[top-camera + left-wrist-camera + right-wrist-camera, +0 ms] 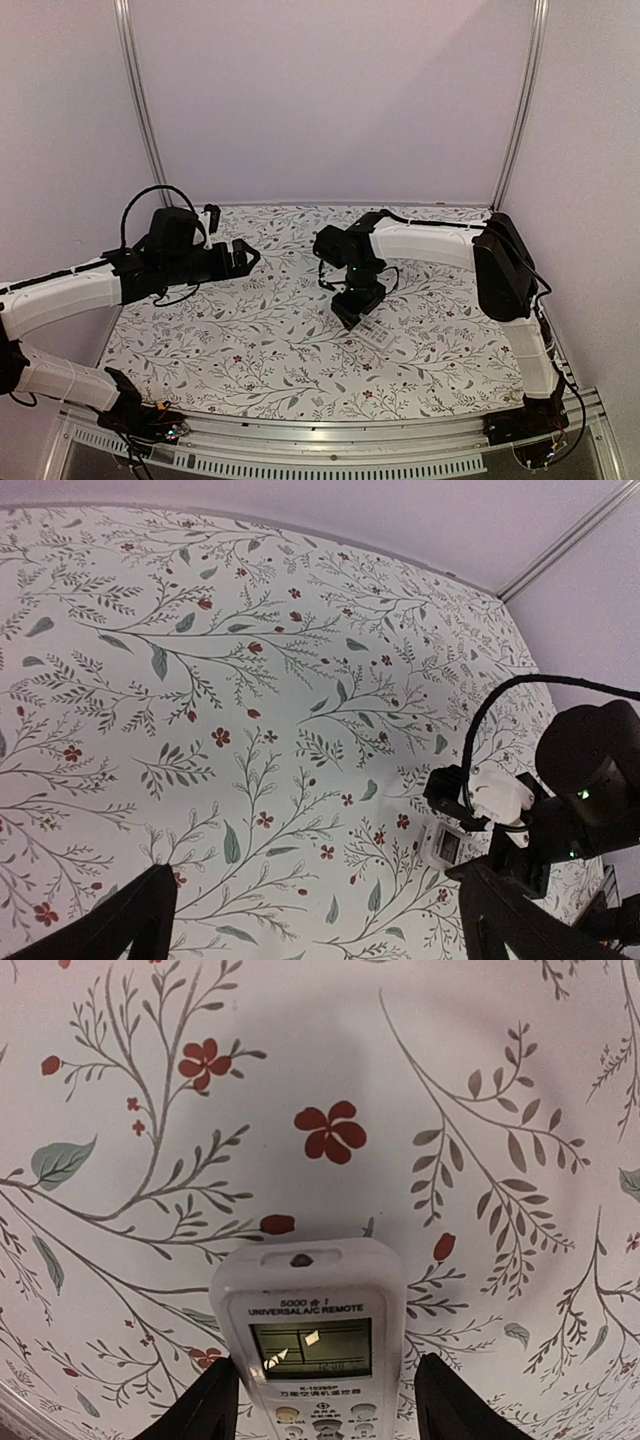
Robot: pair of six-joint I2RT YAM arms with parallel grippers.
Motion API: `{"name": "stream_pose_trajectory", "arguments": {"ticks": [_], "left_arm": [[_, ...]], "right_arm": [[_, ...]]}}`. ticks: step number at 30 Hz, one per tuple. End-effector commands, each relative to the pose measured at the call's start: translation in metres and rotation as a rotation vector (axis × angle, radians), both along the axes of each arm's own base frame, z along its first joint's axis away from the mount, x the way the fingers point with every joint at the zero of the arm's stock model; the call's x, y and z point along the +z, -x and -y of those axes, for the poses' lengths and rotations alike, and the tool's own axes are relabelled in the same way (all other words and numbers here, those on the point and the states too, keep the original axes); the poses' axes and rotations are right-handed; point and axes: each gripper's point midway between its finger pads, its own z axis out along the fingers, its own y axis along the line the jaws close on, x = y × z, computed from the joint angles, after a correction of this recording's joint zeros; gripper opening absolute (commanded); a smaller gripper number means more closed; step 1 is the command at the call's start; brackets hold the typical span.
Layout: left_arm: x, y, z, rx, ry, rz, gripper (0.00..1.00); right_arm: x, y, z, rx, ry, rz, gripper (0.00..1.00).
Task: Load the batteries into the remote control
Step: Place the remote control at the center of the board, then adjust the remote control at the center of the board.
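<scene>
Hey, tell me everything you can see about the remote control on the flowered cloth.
The remote control is a small white oblong handset of smooth-looking plastic. It is face up and looks to rest on the floral cloth. Its rounded top end carries a small dark emitter. Below that is the print "Universal A/C Remote", then a grey screen and the first row of buttons. The right gripper straddles its upper part, jaws close at both sides. Whether they pinch it cannot be told.

L jaws wide, R jaws prob parted
</scene>
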Motion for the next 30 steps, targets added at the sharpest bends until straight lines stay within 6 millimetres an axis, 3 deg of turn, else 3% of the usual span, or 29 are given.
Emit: {"name": "stream_pose_trajectory", "arguments": {"ticks": [1,7,12,15,23,30], "left_arm": [[-0.006,0.000,-0.013,0.035,-0.023,-0.009,1.00],[-0.007,0.000,-0.012,0.023,-0.023,-0.006,0.99],[-0.008,0.000,-0.010,0.001,-0.037,-0.008,0.99],[-0.009,0.001,-0.010,-0.006,-0.045,-0.010,1.00],[-0.010,0.004,-0.008,-0.029,-0.056,-0.024,1.00],[-0.006,0.003,-0.005,-0.036,-0.064,-0.026,1.00]], "right_arm": [[-0.007,-0.004,-0.007,-0.012,-0.010,-0.004,0.64],[0.002,-0.003,-0.017,-0.018,-0.069,-0.021,0.72],[0.036,-0.015,-0.014,-0.069,-0.199,0.012,0.84],[0.054,-0.027,0.009,-0.125,-0.227,0.070,0.93],[0.044,-0.050,0.104,-0.251,-0.043,0.236,0.98],[0.019,-0.047,0.138,-0.255,0.100,0.289,0.99]]}}
